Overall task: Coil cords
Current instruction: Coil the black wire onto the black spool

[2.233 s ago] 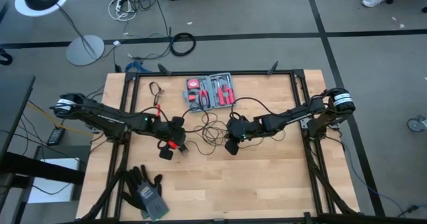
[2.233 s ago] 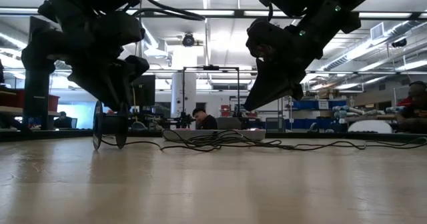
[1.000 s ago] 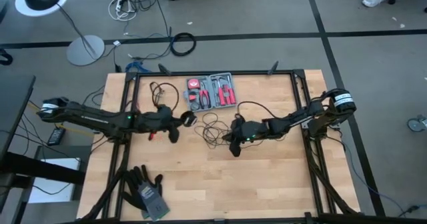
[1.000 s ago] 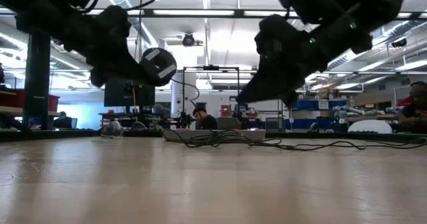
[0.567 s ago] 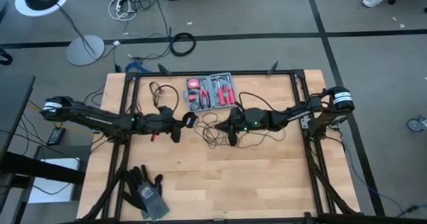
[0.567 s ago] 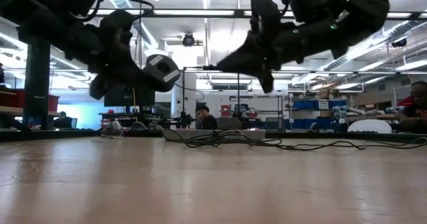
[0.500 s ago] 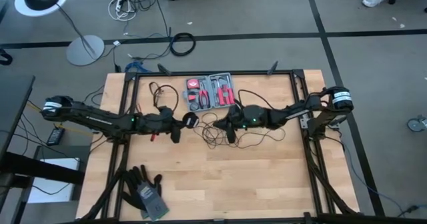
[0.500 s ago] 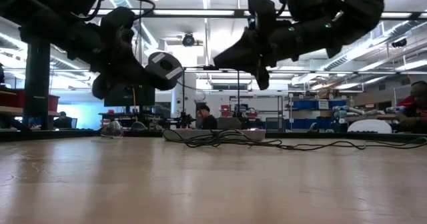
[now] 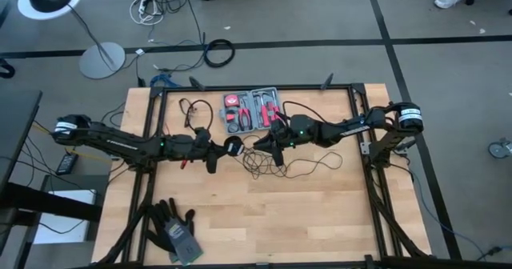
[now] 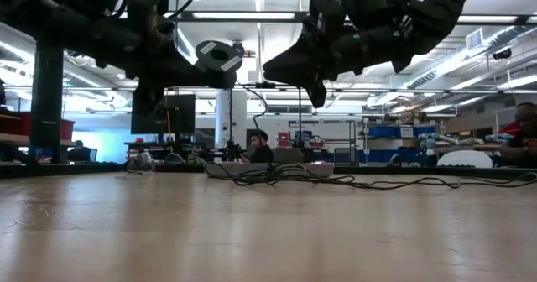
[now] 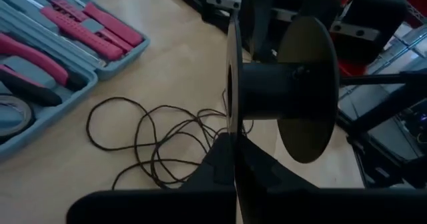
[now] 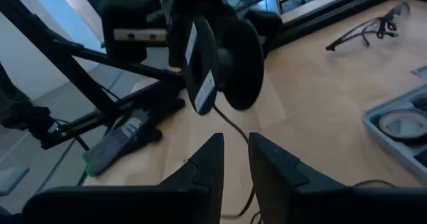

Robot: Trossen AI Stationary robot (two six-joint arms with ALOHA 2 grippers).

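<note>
High view: cord [image 9: 258, 158] lies mostly as a loose tangle on the table [image 9: 264, 221] centre, just in front of the red tool kit [image 9: 253, 110], with a long loop trailing off toward the right arm's base. Its spool-like disc end [image 9: 234, 146] is pinched in the left gripper [image 9: 226, 147], lifted clear of the wood (low view shows it well off the surface). Since a second ago the right gripper [image 9: 273, 147] has swung in from beside the tangle to sit close to the disc, and its fingers, pressed together then, now stand a little apart with nothing between them in the wrist view. Reads as lining up to take a strand and wind it on; no turns on the spool core yet, so coiling has barely started.
</note>
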